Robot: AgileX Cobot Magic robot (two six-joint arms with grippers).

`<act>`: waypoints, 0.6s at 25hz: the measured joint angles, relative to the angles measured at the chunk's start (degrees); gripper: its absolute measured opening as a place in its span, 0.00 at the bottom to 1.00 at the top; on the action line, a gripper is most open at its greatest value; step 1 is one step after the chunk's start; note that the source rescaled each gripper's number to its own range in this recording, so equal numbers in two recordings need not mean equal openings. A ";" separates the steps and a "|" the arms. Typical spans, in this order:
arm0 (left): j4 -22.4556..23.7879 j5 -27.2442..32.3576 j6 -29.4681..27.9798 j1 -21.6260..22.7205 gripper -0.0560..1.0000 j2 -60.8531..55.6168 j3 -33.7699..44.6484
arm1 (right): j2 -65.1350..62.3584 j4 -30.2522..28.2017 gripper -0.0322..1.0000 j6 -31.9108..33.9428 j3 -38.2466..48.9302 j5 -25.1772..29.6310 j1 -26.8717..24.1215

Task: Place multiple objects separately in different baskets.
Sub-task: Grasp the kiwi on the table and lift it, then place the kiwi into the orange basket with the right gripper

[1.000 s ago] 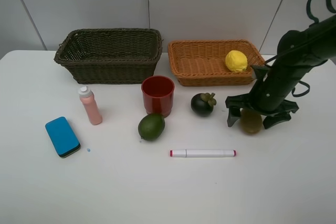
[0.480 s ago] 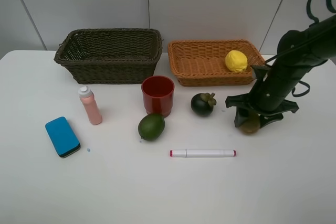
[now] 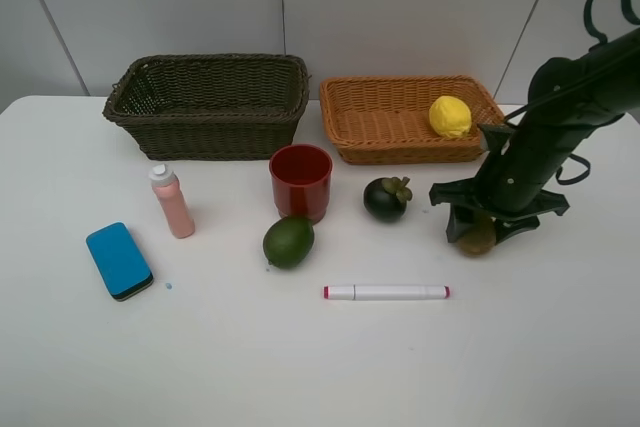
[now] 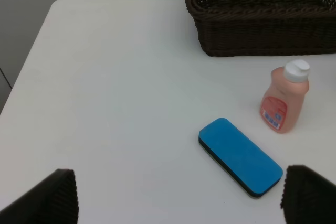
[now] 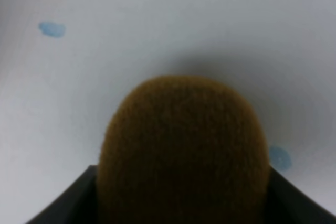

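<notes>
On the table [image 3: 320, 367], far left of the right gripper [image 3: 478, 230] and behind: dark basket [image 3: 205, 107]. Just behind that gripper: orange basket [image 3: 385, 122], lemon [image 3: 450, 116] inside. Ahead of the left gripper [image 4: 181, 195], spread wide and holding nothing: eraser [image 4: 240, 156], bottle [image 4: 283, 100]. Near the right gripper's left: mangosteen [image 3: 386, 199]. Between its fingers, at the tabletop: kiwi [image 3: 477, 240], clamped snugly. 1 s ago spread wide around it; 0.5 s ago already as now.
</notes>
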 joint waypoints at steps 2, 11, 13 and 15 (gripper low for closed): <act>0.00 0.00 0.00 0.00 1.00 0.00 0.00 | -0.05 0.00 0.54 0.00 -1.28 2.99 0.00; 0.00 0.00 0.00 0.00 1.00 0.00 0.00 | -2.96 -3.60 0.54 0.00 -19.29 22.02 0.00; 0.00 0.00 0.00 0.00 1.00 0.00 0.00 | -3.35 -4.86 0.54 0.00 -25.68 25.72 0.00; 0.00 0.00 0.00 0.00 1.00 0.00 0.00 | -3.46 -6.10 0.54 0.00 -31.73 29.25 0.00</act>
